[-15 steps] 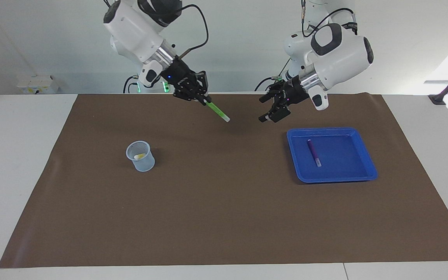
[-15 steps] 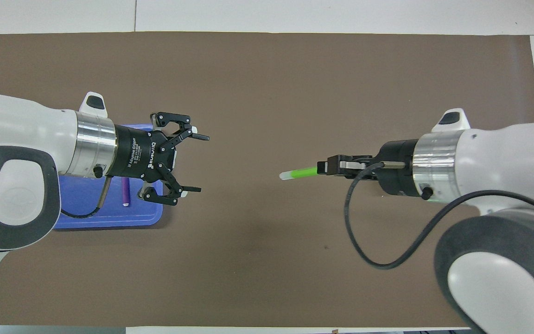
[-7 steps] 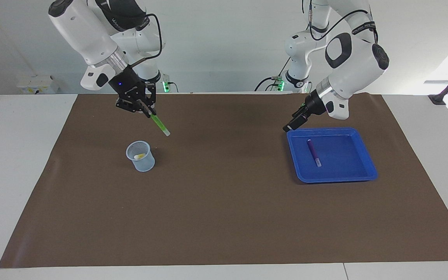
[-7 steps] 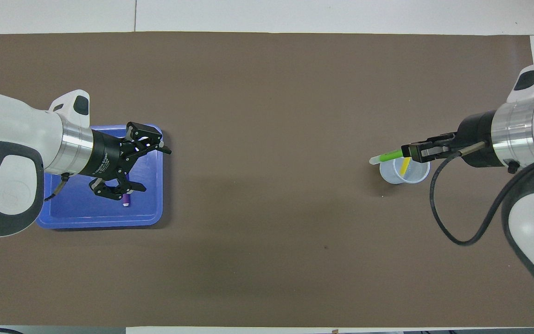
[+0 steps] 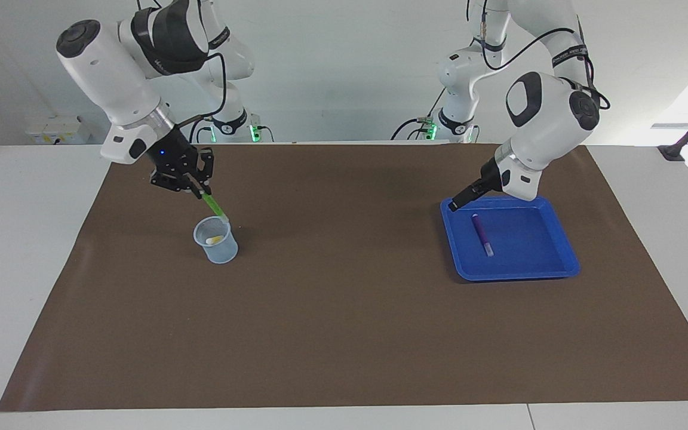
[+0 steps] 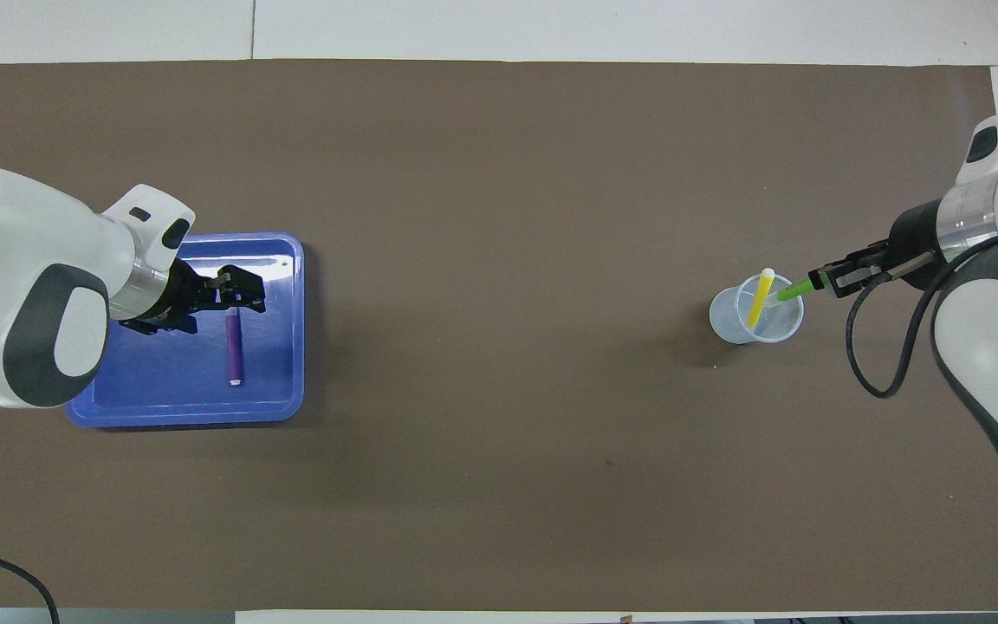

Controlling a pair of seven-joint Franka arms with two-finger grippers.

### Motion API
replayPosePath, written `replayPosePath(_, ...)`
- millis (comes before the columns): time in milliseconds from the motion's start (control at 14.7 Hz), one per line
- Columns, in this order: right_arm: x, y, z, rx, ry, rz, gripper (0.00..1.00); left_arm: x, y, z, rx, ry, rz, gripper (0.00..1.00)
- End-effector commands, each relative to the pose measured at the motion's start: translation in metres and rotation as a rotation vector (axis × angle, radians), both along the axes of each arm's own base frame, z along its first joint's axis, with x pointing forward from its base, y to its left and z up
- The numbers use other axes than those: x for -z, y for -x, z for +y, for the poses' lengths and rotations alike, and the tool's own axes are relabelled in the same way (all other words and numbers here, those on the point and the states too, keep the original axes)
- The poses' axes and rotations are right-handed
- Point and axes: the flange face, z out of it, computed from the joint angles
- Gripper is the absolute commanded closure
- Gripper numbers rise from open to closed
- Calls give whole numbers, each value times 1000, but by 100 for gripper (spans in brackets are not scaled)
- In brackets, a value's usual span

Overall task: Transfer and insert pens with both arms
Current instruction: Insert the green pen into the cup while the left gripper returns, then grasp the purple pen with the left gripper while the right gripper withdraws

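My right gripper [image 5: 196,189] is shut on the green pen [image 5: 215,208], which is tilted with its pale tip at the mouth of the clear cup [image 5: 218,248]. The overhead view shows the same gripper [image 6: 826,281], pen [image 6: 793,290] and cup [image 6: 735,322]. The yellow pen [image 5: 215,240] leans inside the cup; it also shows in the overhead view [image 6: 759,299]. The purple pen [image 5: 482,234] lies in the blue tray [image 5: 535,263]. My left gripper [image 5: 453,206] is open over the tray [image 6: 152,390], beside the purple pen [image 6: 235,349] and apart from it.
A brown mat [image 5: 344,322] covers most of the white table. The cup stands toward the right arm's end and the tray toward the left arm's end. Two smaller arm bases [image 5: 233,122] with green lights stand at the robots' edge.
My right gripper carried the green pen toward the right arm's end and lowered its tip to the cup's mouth. My left gripper swung back over the tray and came down beside the purple pen.
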Motion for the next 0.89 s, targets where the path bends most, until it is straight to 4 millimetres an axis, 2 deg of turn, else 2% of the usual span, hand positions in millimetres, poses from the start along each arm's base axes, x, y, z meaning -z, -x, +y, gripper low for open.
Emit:
replayPosePath(0,15,3,1,-17,19,-2,100,35,-2,1,195,-47,-45,1)
replayPosePath(204,39,10,-1,-10,24,-14,100,66,4,5,318,-75,-55,5)
replayPosePath(341,41,11,2,-19,25,-17,100,79,4,5,322,-63,-48,9)
replayPosePath(409,40,11,0,-15,25,-17,95,81,3,4,321,-59,-56,10)
replayPosePath(545,38,10,-2,-20,24,-11,8,86,2,6,318,-52,-55,13)
replayPosePath(613,34,9,-2,-19,23,-16,0,86,2,5,318,-52,-55,15)
replayPosePath(681,27,8,-1,-23,19,-14,0,85,2,5,319,-52,-58,16)
replayPosePath(818,-4,5,11,-22,-26,-8,0,86,0,6,315,-51,-66,18)
